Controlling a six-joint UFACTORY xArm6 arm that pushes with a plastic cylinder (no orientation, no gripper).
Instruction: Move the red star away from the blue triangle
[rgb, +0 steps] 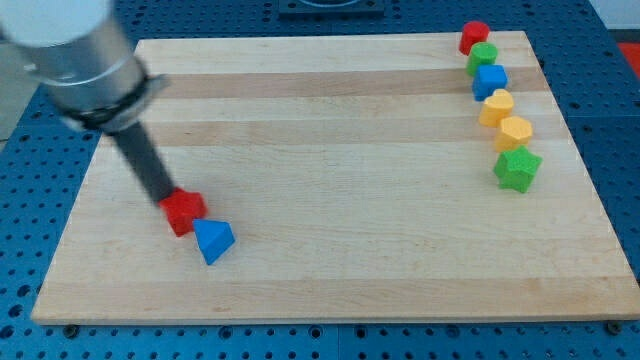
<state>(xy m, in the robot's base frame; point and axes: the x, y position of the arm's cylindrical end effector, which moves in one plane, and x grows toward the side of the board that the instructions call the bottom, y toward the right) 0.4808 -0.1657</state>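
Note:
The red star (184, 211) lies on the wooden board (330, 180) at the lower left. The blue triangle (213, 240) sits just below and right of it, touching or nearly touching it. My tip (166, 200) is at the red star's upper left edge, in contact with it. The dark rod slants up to the view's left into the grey arm body.
A column of blocks stands at the view's upper right: a red block (473, 37), a green block (482, 57), a blue block (490, 80), two yellow-orange blocks (496, 107) (515, 132) and a green star (517, 168).

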